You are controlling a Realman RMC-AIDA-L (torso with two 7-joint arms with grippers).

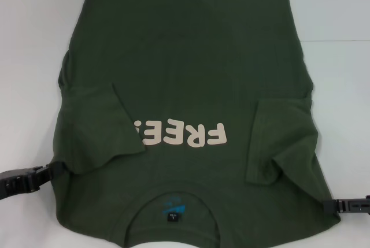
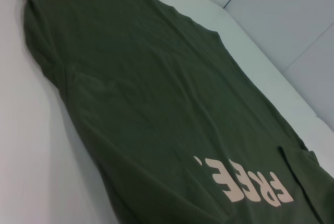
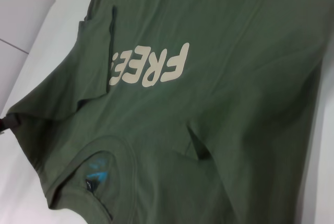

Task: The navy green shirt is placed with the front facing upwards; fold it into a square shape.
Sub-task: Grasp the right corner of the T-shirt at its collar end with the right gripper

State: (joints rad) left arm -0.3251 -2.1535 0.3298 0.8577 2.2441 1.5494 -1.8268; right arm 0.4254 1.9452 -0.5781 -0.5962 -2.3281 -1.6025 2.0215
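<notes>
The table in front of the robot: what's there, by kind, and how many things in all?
Shirts: 1, the navy green shirt, both sleeves folded in.
Grippers: 2, left gripper and right gripper, at the shirt's near corners.
Total: 3.

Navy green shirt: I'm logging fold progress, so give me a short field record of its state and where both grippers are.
item: navy green shirt, front up, collar nearest the robot
sleeves: both folded inward onto the chest; left sleeve covers the end of the "FREE!" lettering
body fold: not yet done, hem lies flat at far end
left gripper: at the shirt's left shoulder edge
right gripper: at the right shoulder edge
surface: white table
</notes>
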